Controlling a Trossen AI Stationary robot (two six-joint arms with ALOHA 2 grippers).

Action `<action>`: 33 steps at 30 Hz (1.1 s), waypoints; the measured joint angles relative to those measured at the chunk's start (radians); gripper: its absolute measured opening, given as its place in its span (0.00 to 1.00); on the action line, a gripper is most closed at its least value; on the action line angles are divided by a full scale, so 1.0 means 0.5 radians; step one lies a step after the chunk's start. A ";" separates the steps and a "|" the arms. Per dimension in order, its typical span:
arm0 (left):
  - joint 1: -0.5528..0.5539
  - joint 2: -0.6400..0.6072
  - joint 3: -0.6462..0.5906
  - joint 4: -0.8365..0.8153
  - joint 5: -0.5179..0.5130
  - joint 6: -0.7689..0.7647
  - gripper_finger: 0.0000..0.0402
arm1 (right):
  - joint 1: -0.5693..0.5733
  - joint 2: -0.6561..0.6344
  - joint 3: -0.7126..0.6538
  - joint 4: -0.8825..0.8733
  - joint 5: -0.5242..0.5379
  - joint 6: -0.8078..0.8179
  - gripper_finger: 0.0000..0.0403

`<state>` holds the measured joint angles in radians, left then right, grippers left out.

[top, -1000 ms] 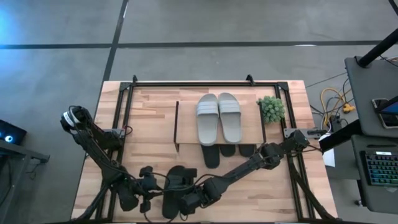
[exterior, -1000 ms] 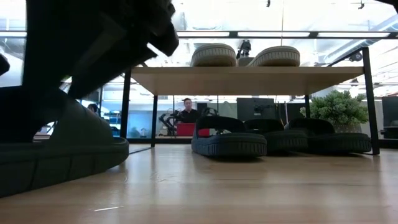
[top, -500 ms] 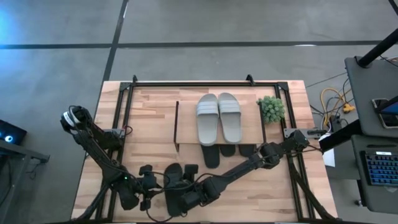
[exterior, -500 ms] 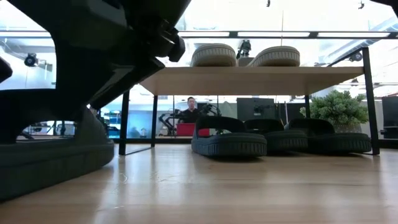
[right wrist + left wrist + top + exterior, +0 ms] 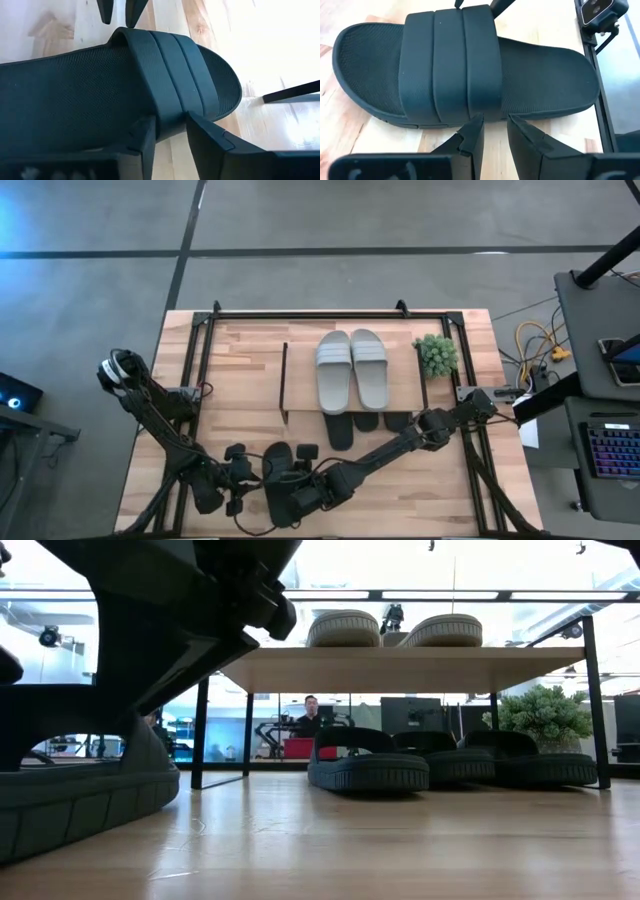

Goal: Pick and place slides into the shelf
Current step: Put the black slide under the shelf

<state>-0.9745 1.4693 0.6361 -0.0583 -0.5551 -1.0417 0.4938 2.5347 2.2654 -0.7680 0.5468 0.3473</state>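
Near the front edge of the surface both grippers meet at one black slide, which lies flat on the wood between them. The right gripper has its fingers set a narrow gap apart, one on each side of the strap's edge; they are still closing onto the strap, not yet pinching it. The left gripper comes at the same slide from the opposite side, its fingers parted only slightly with their tips right at the sole's edge below the ribbed strap; a pinch on the slide cannot be confirmed from here. In the low view this slide fills the near left, sole down on the wood, with a dark arm above it.

Six slides in all. Two light grey ones sit side by side on the top board of the shelf, toes pointing to the back of the surface. Three black ones stand in a row under that board, on the wood, their ends sticking out towards the front in the overhead view. The sixth is the black one between the grippers.

A small green potted plant stands just beside the shelf's right frame. In the room behind, a person sits at a desk
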 joint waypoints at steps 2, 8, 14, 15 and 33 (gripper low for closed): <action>0.000 0.000 -0.004 0.010 -0.002 0.000 0.18 | -0.005 0.000 -0.006 0.003 -0.001 -0.009 0.23; 0.012 0.000 -0.004 0.012 -0.004 0.002 0.18 | -0.028 -0.002 -0.006 0.000 0.000 -0.013 0.17; 0.038 0.000 -0.004 0.013 -0.007 0.002 0.18 | -0.029 -0.005 -0.001 -0.066 0.027 0.040 0.06; 0.039 0.000 -0.004 0.015 -0.008 0.003 0.18 | -0.028 -0.007 0.000 -0.092 0.046 0.072 0.04; 0.040 0.000 -0.004 0.033 -0.007 0.004 0.18 | 0.077 -0.084 0.022 -0.873 0.521 0.900 0.03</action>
<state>-0.9546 1.4693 0.6338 -0.0416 -0.5587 -1.0398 0.5322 2.4928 2.2763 -1.2047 0.8074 0.7974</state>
